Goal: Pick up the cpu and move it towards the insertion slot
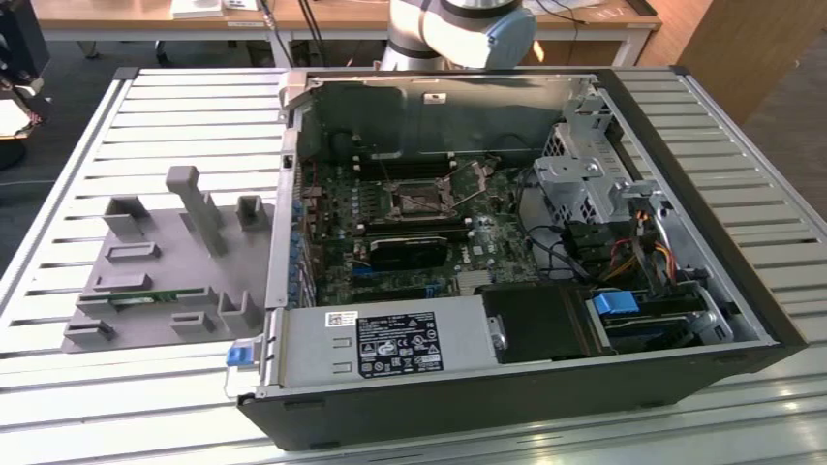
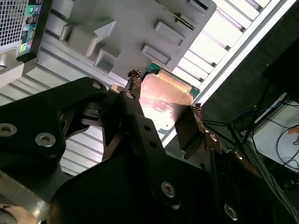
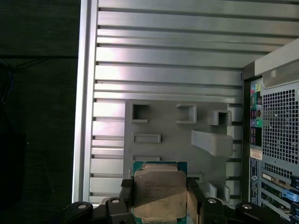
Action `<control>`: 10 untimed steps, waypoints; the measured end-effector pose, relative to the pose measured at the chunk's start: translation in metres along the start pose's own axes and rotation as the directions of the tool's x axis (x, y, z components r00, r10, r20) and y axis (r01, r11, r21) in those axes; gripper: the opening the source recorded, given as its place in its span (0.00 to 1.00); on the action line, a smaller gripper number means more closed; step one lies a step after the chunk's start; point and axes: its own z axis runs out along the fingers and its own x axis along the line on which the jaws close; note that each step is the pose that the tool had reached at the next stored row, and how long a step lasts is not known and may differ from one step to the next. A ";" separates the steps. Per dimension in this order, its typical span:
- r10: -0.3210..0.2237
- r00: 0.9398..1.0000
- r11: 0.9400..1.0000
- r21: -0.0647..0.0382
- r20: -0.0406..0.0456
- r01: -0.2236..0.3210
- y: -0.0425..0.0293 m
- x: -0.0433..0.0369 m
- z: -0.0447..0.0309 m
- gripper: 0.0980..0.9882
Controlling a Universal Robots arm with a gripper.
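The gripper (image 3: 159,189) holds the cpu (image 3: 160,198), its jaws pressing on two opposite sides, and the metal top faces the camera. Behind it, a grey holder plate (image 3: 163,126) with raised pockets lies on the slatted desk (image 3: 163,60), between the desk's edge and the computer case (image 3: 278,121).

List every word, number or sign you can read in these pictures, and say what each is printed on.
Power supply label in the exterior view: print too small to read.
cpu held in the gripper, first wrist view: faint lettering, too blurred to read.
Sticker on the computer case: unreadable.
Nothing can be quoted.
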 end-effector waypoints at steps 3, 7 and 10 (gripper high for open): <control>0.000 1.000 1.000 0.000 0.000 0.000 -0.0001 -0.0036 0.0001 0.50; 0.000 1.000 1.000 0.000 0.000 0.000 -0.0002 -0.0094 0.0003 0.50; 0.000 1.000 1.000 0.000 0.000 0.000 -0.0002 -0.0142 0.0005 0.50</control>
